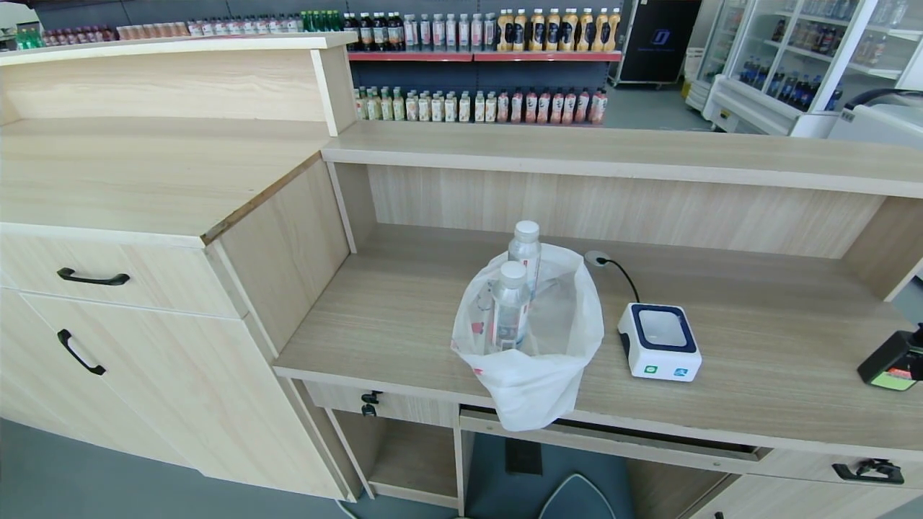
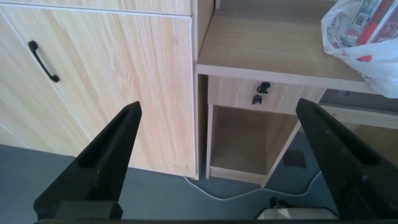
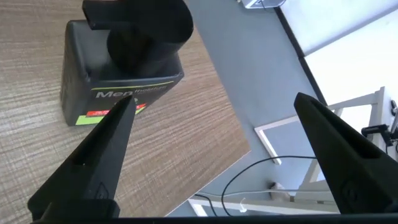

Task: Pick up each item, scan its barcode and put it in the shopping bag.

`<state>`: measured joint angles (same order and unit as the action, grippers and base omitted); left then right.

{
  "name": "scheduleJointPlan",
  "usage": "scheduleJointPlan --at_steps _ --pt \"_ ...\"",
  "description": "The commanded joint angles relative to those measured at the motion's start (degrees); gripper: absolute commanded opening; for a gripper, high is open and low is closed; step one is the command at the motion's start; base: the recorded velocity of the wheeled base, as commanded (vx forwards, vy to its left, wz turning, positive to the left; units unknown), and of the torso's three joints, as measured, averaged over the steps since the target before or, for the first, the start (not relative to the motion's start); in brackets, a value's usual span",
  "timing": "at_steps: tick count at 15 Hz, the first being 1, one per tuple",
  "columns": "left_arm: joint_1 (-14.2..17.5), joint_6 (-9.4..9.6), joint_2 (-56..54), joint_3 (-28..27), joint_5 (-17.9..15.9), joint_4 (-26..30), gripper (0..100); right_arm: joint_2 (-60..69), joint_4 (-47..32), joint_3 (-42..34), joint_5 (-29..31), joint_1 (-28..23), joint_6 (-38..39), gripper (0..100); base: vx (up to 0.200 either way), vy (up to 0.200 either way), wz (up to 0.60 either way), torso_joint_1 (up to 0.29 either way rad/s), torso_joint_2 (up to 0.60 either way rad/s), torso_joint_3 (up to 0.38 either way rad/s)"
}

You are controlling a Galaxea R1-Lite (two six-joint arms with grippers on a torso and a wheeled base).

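Wood-grain laminate covers the counter (image 1: pixel 757 339), its pale brown surface matte and finely streaked. Near the front edge sits the shopping bag (image 1: pixel 533 375), a thin, translucent white plastic sack with crinkled walls and its mouth open; its bottom sags over the counter lip. Inside it stand two clear plastic bottles with white screw caps, the near bottle (image 1: pixel 510 306) just in front of the far bottle (image 1: pixel 525 249), both upright.

Just right of the bag lies the scanner (image 1: pixel 657 340), a white, rounded square block with a dark blue frame around its glossy window. A black cable (image 1: pixel 621 274) curves from it to a round grommet farther back.

At the right end of the counter stands a black container (image 1: pixel 890 360), boxy with a round black cap and a green-and-red label. The right gripper (image 3: pixel 214 98) hangs just beside it with its black, wedge-shaped fingers spread wide and nothing between them; one finger (image 3: pixel 93 168) overlaps the label in the right wrist view.

The left gripper (image 2: pixel 219 104), likewise spread and holding nothing, sits low off the near left corner of the counter, facing a cabinet door with a black bar handle (image 2: pixel 43 61) and an open shelf cavity.
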<state>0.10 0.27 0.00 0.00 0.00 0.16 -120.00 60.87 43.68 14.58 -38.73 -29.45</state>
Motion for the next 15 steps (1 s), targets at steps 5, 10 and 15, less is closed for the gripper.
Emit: scheduleJointPlan --at_steps 5,10,15 --pt "0.1 0.00 0.0 0.0 0.0 0.0 100 -2.6 0.0 3.1 -0.3 2.3 2.1 100 0.000 0.000 0.00 0.000 0.00 0.000" --pt "0.0 0.00 0.0 0.0 0.0 0.0 100 -0.2 -0.7 0.6 -0.5 2.9 3.1 100 0.000 0.000 0.00 0.000 0.00 0.000" --pt "0.0 0.00 0.0 0.0 0.0 0.0 100 -0.8 -3.7 2.9 -1.9 2.6 7.0 100 0.000 0.000 0.00 0.000 0.00 0.000"
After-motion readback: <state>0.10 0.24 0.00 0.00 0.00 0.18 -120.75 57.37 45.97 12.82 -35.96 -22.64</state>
